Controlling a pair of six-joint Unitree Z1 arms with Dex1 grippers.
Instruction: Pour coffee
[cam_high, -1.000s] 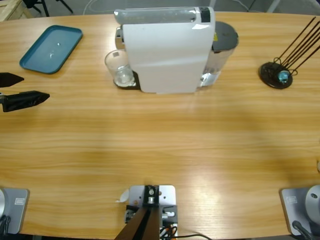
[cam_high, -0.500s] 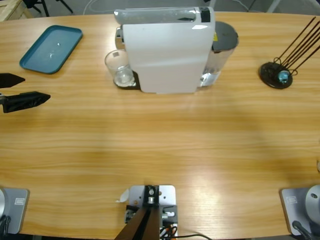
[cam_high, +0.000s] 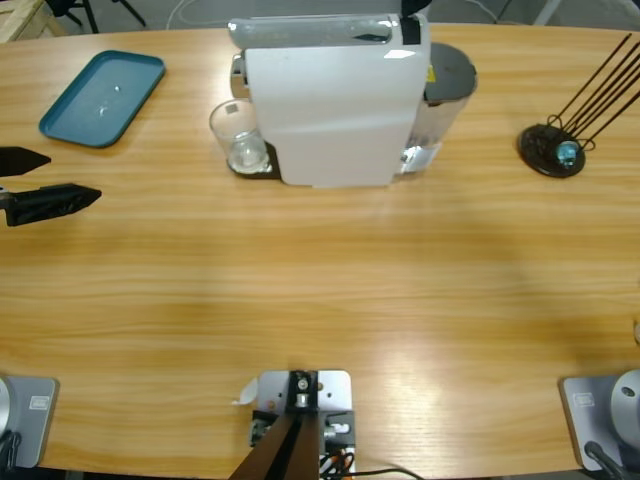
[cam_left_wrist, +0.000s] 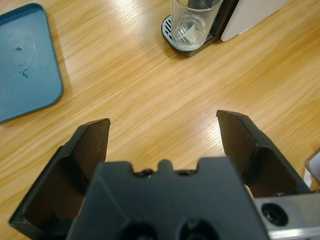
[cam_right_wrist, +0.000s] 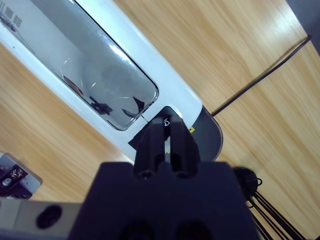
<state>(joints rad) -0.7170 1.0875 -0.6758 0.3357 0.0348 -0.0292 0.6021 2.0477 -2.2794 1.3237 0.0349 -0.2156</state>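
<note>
While the left gripper (cam_high: 30, 180) pokes in from the left edge of the wooden table (cam_high: 320, 290), its two black jaws are spread wide apart with nothing between them, hovering low over bare wood. Along this gripper's own view (cam_left_wrist: 165, 135), it points toward a clear glass tumbler (cam_left_wrist: 194, 22) standing on the dark drip tray (cam_left_wrist: 175, 42) of a white coffee machine (cam_high: 330, 100), well apart from the jaws. A teal tray (cam_high: 102, 97) lies at the far left. Whether any coffee is in the glass cannot be told; it looks clear.

The right gripper (cam_right_wrist: 166, 135) hangs above the far end of the machine's top, pointing straight down, jaws pressed together at a small button marked with a triangle, beside the machine's glossy lid panel (cam_right_wrist: 100, 80). From above, only a black tip (cam_high: 412, 8) shows at the machine's far edge. A black diffuser stand with sticks (cam_high: 552, 150) sits far right.
</note>
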